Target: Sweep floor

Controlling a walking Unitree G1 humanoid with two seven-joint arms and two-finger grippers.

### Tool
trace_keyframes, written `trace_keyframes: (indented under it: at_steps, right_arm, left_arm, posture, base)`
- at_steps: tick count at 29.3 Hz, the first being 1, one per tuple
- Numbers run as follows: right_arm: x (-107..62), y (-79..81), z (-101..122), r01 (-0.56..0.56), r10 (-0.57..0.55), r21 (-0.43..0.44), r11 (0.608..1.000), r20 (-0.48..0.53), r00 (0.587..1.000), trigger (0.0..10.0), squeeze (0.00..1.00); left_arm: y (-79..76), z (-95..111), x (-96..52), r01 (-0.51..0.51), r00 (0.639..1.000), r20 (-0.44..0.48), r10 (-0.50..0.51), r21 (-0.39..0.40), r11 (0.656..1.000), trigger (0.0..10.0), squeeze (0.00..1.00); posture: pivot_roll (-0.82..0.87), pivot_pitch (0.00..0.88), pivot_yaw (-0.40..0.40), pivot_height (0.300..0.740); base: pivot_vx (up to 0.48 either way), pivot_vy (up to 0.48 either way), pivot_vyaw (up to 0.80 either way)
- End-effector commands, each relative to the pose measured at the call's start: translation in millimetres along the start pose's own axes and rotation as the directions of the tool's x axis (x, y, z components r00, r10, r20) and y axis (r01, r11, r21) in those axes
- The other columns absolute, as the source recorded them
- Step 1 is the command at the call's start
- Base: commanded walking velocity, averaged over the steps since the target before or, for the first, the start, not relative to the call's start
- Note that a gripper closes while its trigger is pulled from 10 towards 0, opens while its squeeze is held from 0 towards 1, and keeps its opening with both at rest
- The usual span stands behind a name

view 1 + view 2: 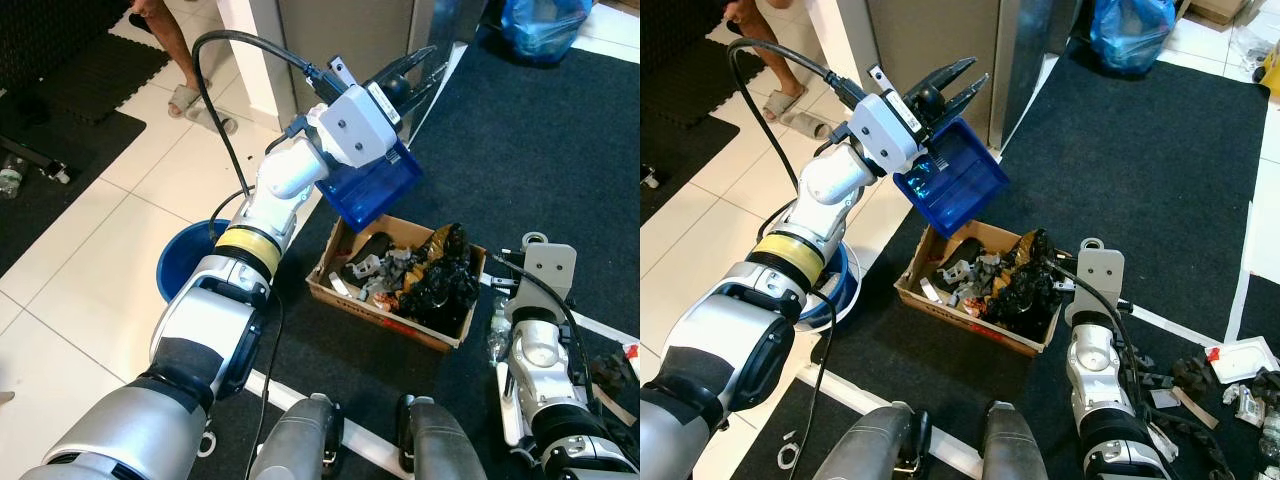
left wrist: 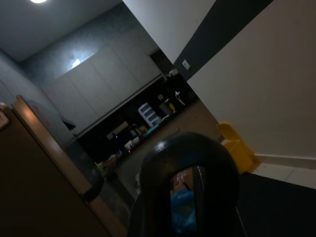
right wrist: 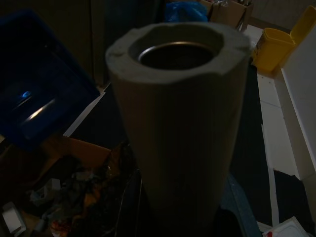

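from the head views, the left gripper [image 1: 950, 85] is raised, its fingers clamped on the tilted blue plastic dustpan [image 1: 952, 178] above the open cardboard box of dark debris [image 1: 985, 280] on black carpet. the pan looks light, rigid and slick, best held by its handle.

the right wrist view looks down a thick grey handle [image 3: 180, 123]; whether the right gripper is holding it i cannot tell.

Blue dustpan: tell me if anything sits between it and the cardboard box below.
Nothing visible does. The left gripper holds the blue dustpan tilted over the back left corner of the cardboard box, with open air between them; the box already holds debris.
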State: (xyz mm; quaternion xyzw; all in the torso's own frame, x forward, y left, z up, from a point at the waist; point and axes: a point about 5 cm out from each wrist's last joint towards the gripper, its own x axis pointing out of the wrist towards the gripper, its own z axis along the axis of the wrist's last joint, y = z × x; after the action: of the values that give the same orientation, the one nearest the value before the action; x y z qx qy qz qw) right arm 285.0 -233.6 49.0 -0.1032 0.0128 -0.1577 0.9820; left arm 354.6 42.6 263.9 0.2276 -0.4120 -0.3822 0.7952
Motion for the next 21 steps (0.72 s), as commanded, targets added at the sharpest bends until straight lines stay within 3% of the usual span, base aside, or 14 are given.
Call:
trace_keyframes:
  at_steps: [1, 6, 9, 14, 21]
  right_arm:
    - [-7.4, 1.7, -15, 0.001, -0.001, 0.005, 1.000, -0.076, 0.997, 10.0, 0.00]
    - [-3.3, 1.8, -12, 0.000, 0.001, 0.002, 1.000, -0.076, 0.997, 10.0, 0.00]
    - [4.6, -1.2, -6, 0.004, -0.004, -0.005, 1.000, -0.064, 0.998, 10.0, 0.00]
    - [13.0, -3.3, 1, 0.000, -0.001, -0.011, 1.000, -0.048, 0.999, 10.0, 0.00]
    - [20.6, -1.9, 6, -0.009, 0.008, -0.019, 1.000, -0.047, 0.999, 10.0, 0.00]
  left_arm:
    - [10.1, 14, 5.3, -0.024, 0.996, 0.085, 0.020, 0.049, 0.999, 10.0, 0.00]
    - [36.8, 6, -3.7, -0.197, 0.980, 0.020, 0.198, -0.043, 0.979, 10.0, 0.00]
    - [63.4, -3, -24.3, -0.377, 0.926, -0.047, 0.375, -0.134, 0.916, 10.0, 0.00]
    - [76.1, -6, -41.4, -0.485, 0.874, -0.072, 0.481, -0.195, 0.852, 10.0, 0.00]
    - [92.1, -9, -68.2, -0.588, 0.808, -0.106, 0.580, -0.194, 0.785, 10.0, 0.00]
  posture:
    - [0.05, 0.162, 0.101, 0.740]
    - [0.05, 0.147, 0.094, 0.740]
    - [0.05, 0.126, 0.083, 0.740]
    - [0.06, 0.096, 0.066, 0.740]
    - [0.07, 0.064, 0.053, 0.740]
  base:
    - [0.000, 0.000, 0.00]
    - [0.000, 0.000, 0.00]
    - [0.000, 0.000, 0.00]
    - [0.000, 0.000, 0.00]
    - [0.000, 0.000, 0.00]
